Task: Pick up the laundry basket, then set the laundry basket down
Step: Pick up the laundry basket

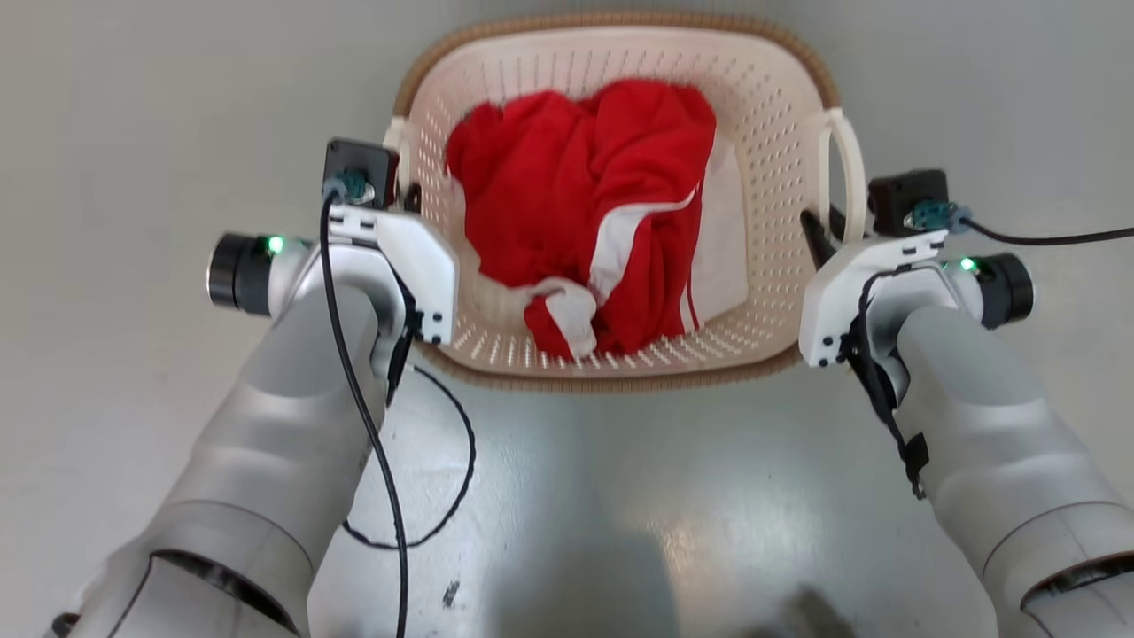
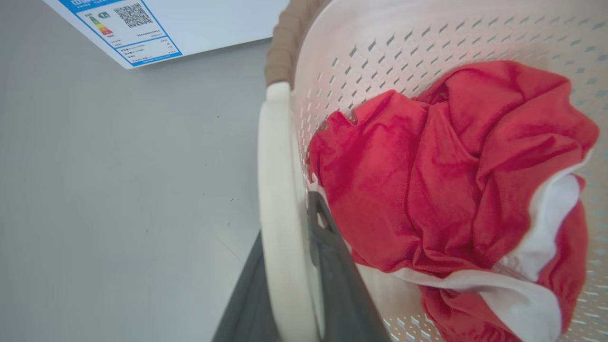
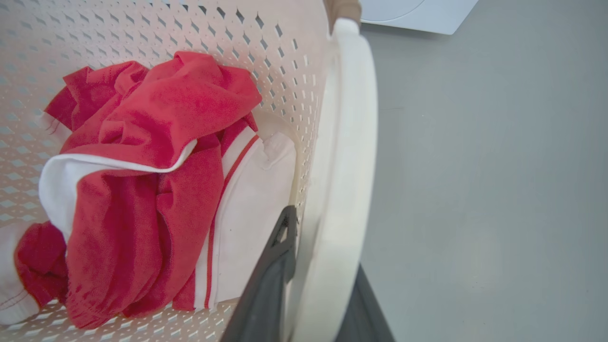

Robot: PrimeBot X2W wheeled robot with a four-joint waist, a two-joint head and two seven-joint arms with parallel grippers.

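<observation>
The laundry basket (image 1: pixel 780 159), cream and perforated with a brown rim, sits between my two arms over the grey floor. A red and white garment (image 1: pixel 576 195) lies bunched inside it. My left gripper (image 1: pixel 409 197) is shut on the basket's left white handle (image 2: pixel 275 166), one dark finger inside the wall and one outside. My right gripper (image 1: pixel 833 226) is likewise shut on the right handle (image 3: pixel 351 118), a finger on each side. In the wrist views, the left gripper (image 2: pixel 287 223) and right gripper (image 3: pixel 325 237) straddle the handles. Whether the basket touches the floor is unclear.
A white washer stands just beyond the basket, its energy label (image 2: pixel 142 23) in the left wrist view and a corner (image 3: pixel 418 14) in the right wrist view. A black cable (image 1: pixel 461 478) loops from my left arm. Grey floor (image 1: pixel 620 496) spreads all around.
</observation>
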